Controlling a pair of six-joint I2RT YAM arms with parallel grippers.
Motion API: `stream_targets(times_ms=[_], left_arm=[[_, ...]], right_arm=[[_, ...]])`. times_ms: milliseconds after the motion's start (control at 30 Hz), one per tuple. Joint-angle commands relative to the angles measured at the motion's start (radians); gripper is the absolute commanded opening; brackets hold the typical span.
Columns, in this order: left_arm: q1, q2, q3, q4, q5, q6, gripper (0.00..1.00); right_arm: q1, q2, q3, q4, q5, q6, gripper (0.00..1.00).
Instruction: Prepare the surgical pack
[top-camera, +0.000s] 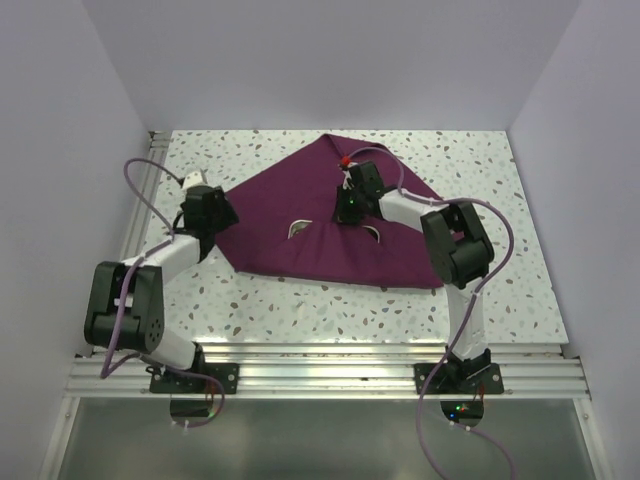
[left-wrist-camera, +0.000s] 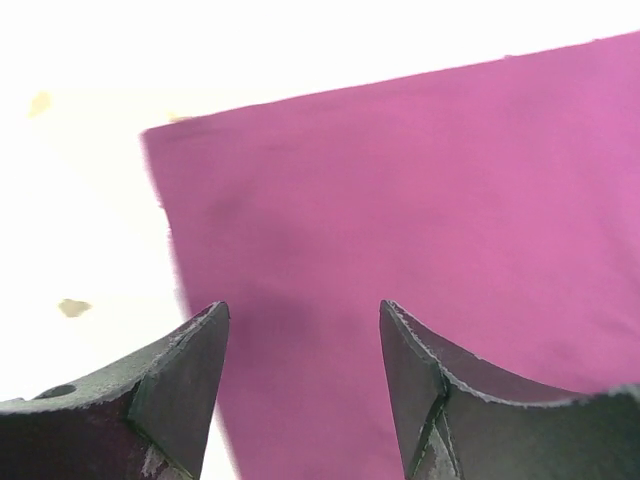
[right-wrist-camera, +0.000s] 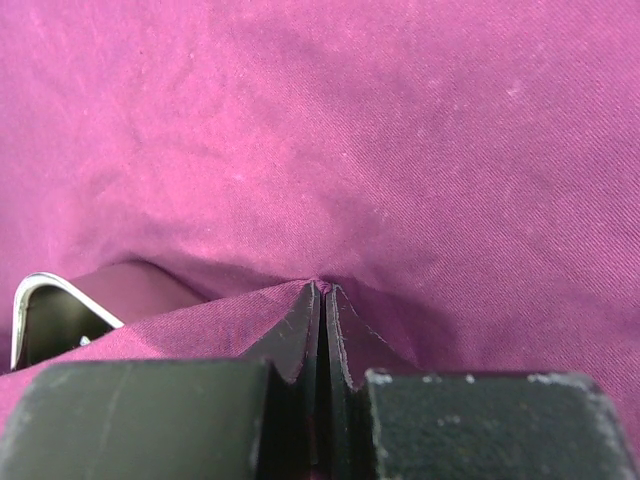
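left tool spread over surgical pack edge | right tool pinching its fold (perhaps a tray rim beside)

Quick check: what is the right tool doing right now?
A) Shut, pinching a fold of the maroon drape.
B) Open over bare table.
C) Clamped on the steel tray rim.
A: the right wrist view shows the right tool closed, with a raised fold of the drape caught between its tips.
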Motion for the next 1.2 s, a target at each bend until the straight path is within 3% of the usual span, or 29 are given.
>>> stream_targets(times_ms=[0, 267, 633, 933, 1167], left_arm=[[0.120, 0.068, 0.062, -0.082, 0.066, -0.040, 0.65], [0.243, 0.207, 0.152, -0.093, 0.098, -0.051, 0.57], [0.252, 0.333, 0.258, -0.091, 0.103, -0.062, 0.50], [0.252, 0.379, 0.269, -0.102, 0.101, -0.077, 0.30], [0.250, 0.373, 0.263, -0.099, 0.117, -0.065, 0.00]], right_arm=[[0.003, 0.030, -0.081, -0.094, 0.100, -0.013, 0.00], [0.005, 0.041, -0.081, -0.071, 0.037, -0.001, 0.00], [0.005, 0.048, -0.067, -0.081, 0.009, -0.007, 0.00], [0.005, 0.044, -0.065, -0.087, 0.000, -0.009, 0.00], [0.005, 0.039, -0.062, -0.088, -0.006, -0.010, 0.00]])
